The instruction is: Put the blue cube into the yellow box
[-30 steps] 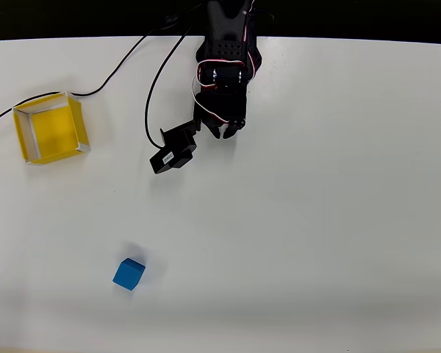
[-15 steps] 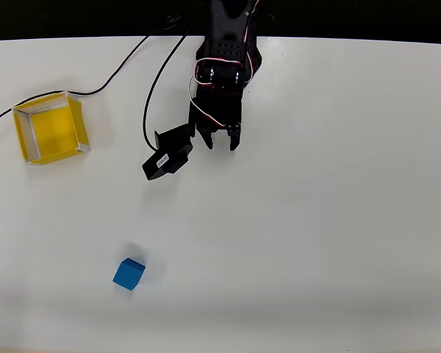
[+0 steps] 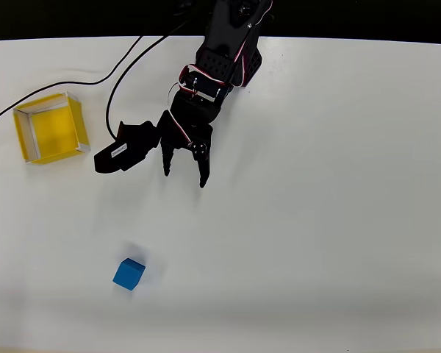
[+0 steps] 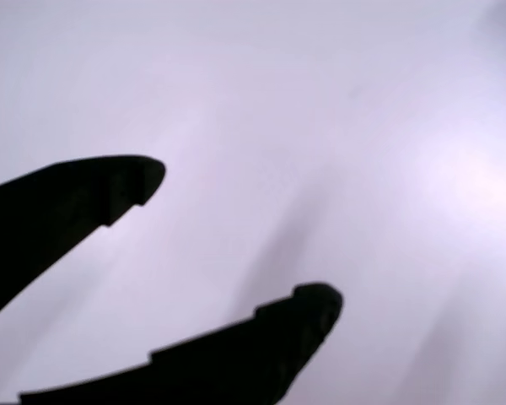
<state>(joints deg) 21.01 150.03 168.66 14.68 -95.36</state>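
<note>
The jaws stand spread apart with nothing between them, and the gripper point(image 3: 184, 175) hangs over bare white table point(image 3: 338, 220); in the wrist view the two dark fingers point(image 4: 76, 202) show against the plain surface alone. The blue cube point(image 3: 128, 273) lies well apart from the jaws, ahead of the fingertips and a little to the left in the overhead view. The step in hand seems to be the reach toward the cube. To do it well, I think the arm should bring the open jaws directly above the cube, turn them so the fingers meet two flat opposite faces and not the corners, and descend before closing. The yellow box point(image 3: 29, 136) sits far to the left of the jaws, near the table's edge, and its yellow floor is bare.
</note>
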